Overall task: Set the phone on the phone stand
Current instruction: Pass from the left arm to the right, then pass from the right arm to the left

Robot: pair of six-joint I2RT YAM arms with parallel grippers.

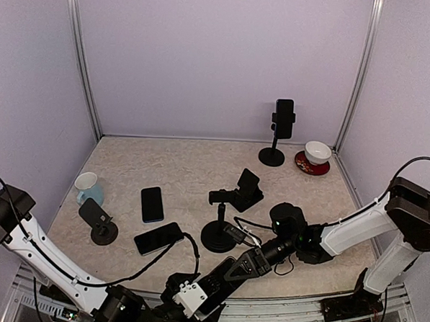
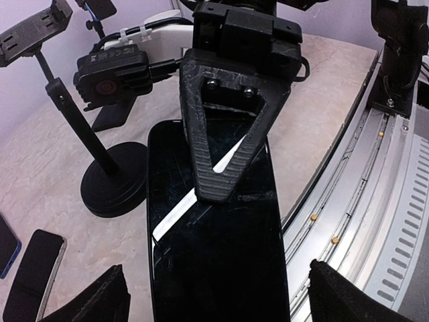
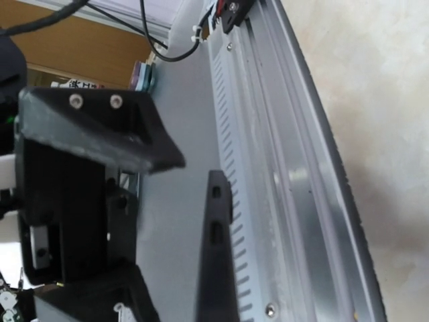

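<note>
A black phone (image 2: 214,261) hangs over the table's near edge, held between the two arms. My right gripper (image 2: 218,184) is shut on it, one ribbed triangular finger lying across the screen. My left gripper (image 2: 218,295) stands open, its pads wide apart on either side of the phone's lower end and not touching it. In the right wrist view the phone (image 3: 216,255) shows edge-on, with the left gripper's body (image 3: 74,201) just to its left. The empty phone stand (image 1: 219,220), a black pole on a round base (image 2: 114,180), stands just beyond the grippers.
Two more phones (image 1: 152,204) (image 1: 158,238) lie flat at the left. A far stand (image 1: 277,132) holds a phone beside a white bowl on a red saucer (image 1: 315,156). Other stands (image 1: 98,223) (image 1: 247,188), a mug (image 1: 88,187) and the metal frame rail (image 2: 375,201) are nearby.
</note>
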